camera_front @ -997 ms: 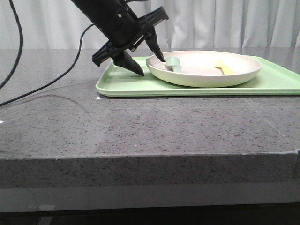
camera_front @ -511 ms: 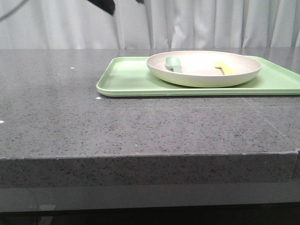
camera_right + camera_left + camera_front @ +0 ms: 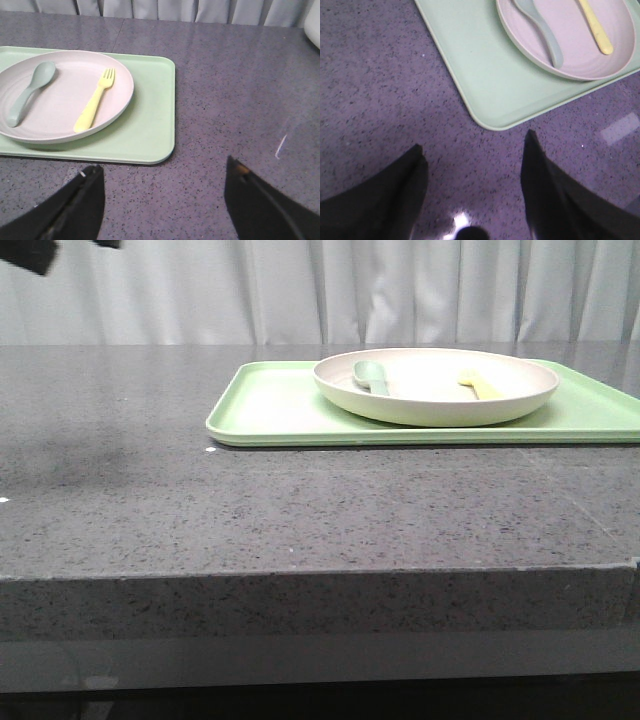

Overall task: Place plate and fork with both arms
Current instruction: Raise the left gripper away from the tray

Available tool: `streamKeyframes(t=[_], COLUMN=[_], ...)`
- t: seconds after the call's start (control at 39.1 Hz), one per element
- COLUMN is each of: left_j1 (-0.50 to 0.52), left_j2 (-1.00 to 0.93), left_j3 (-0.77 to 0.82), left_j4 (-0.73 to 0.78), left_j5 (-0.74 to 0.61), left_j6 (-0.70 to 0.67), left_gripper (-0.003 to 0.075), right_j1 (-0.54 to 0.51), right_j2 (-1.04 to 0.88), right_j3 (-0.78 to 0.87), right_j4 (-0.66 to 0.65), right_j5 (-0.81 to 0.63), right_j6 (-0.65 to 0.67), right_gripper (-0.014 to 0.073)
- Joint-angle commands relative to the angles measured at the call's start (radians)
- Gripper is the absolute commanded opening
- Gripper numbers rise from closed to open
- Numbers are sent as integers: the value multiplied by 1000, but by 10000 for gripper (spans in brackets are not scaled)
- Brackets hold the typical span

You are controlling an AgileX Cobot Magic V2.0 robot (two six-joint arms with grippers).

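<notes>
The left end effector (image 3: 472, 190), seen a second ago lowered at the near-left rim of the plate (image 3: 436, 386), is now withdrawn from the front view, where only a dark blurred scrap is left at the upper-left corner; in the left wrist view it is shown raised over bare speckled counter (image 3: 300, 510), its fingers (image 3: 545, 195) spread wide apart and nothing held or touched; the plate itself is seen shifted very slightly to the right on the light-green tray (image 3: 280, 410) since a second ago.

No brand, label or legible writing is shown on any item.

The cream-white plate is seen resting on the tray toward the far side of the counter; the small yellow fork (image 3: 95, 101) is laid flat inside the plate, tines pointed toward the curtain (image 3: 400, 290); a pale grey-green spoon (image 3: 29, 91) is laid beside it in the same plate, the two apart and roughly parallel.

The right end effector (image 3: 162, 200) is shown over the counter just short of the tray's edge, fingers (image 3: 260, 205) likewise wide apart, empty and in contact with nothing.
</notes>
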Motion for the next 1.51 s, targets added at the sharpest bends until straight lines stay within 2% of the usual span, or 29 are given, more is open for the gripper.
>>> streamKeyframes(t=[0.0,0.2,0.38,0.61,0.74,0.89,1.0,1.12,1.25,1.48], left_j1=[62,148,152,152,152,130,81,7,-60,-72], left_j2=[-134,-348,-525,-646,-677,-696,-699,-699,-699,-699], left_j3=[72,228,327,360,363,373,376,376,376,376], left_j4=[-80,-34,-22,-20,64,266,327,329,329,329], left_j5=[-41,-37,-16,68,67,51,41,14,-39,-75], left_j6=[80,93,93,89,-28,-202,-228,-228,-228,-228], left_gripper=[410,410,410,410,410,410,410,410,410,410], right_j1=[0,0,0,0,0,0,0,0,0,10], right_j2=[7,7,7,7,7,7,7,16,59,172], right_j3=[-35,-35,-34,-13,-12,-12,-20,-94,-222,-391], right_j4=[0,-1,-1,-1,-1,-1,0,22,25,91], right_j5=[-73,-72,-72,-68,-63,-66,-57,34,208,436], right_j6=[-6,-6,-6,-6,-6,-6,-6,-6,-6,-55], right_gripper=[530,530,530,530,530,530,530,530,530,530])
